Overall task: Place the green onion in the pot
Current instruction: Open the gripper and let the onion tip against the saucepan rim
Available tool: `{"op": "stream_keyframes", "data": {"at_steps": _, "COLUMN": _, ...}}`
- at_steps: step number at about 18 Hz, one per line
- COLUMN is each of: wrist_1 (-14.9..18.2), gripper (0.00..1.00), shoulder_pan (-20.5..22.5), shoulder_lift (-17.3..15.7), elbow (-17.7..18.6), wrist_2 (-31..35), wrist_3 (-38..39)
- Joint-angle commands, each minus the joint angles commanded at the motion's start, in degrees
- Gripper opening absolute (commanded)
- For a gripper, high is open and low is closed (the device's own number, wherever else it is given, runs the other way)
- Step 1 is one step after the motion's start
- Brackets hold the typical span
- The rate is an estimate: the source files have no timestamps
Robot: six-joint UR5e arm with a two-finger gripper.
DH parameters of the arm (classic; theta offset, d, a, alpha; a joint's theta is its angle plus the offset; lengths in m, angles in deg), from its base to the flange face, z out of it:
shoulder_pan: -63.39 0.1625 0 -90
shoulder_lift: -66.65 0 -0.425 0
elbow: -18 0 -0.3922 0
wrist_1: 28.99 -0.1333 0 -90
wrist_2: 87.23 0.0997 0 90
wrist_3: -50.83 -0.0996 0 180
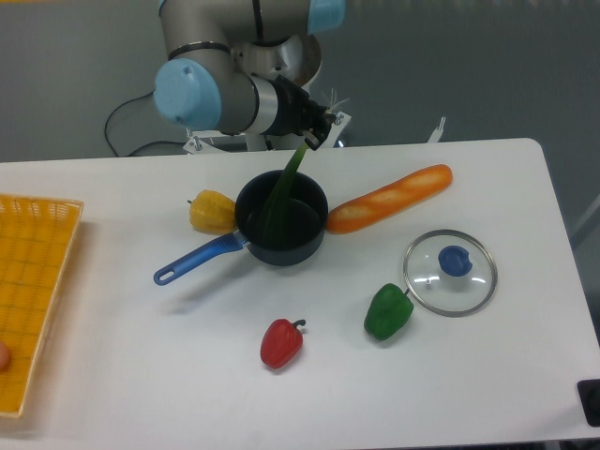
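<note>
I see the gripper pinching the green onion by its top, leaves hanging into the pot.

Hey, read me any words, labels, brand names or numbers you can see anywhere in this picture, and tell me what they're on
None: no legible text, label, brand or number shows in this view.
The pot, the glass lid, the baguette, the three peppers and the yellow basket all look unmarked.
The robot arm shows no readable marking at this resolution.
The gripper, holding the green onion, is too small and dark to show any print.
</note>
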Motion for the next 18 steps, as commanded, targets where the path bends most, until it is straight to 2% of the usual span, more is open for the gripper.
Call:
{"op": "stream_keyframes", "data": {"at_steps": 11, "wrist_1": 0.2, "gripper": 0.22, "shoulder_pan": -1.9, "shoulder_lift": 0.6, "elbow": 1.2, "wrist_2": 1.3, "wrist_3": 4.4}}
{"op": "stream_keyframes", "data": {"at_steps": 18, "wrist_1": 0.2, "gripper": 0.24, "shoulder_pan": -2.4, "shoulder_lift": 0.5, "elbow": 1.1, "wrist_2": 1.3, "wrist_3": 4.5}}
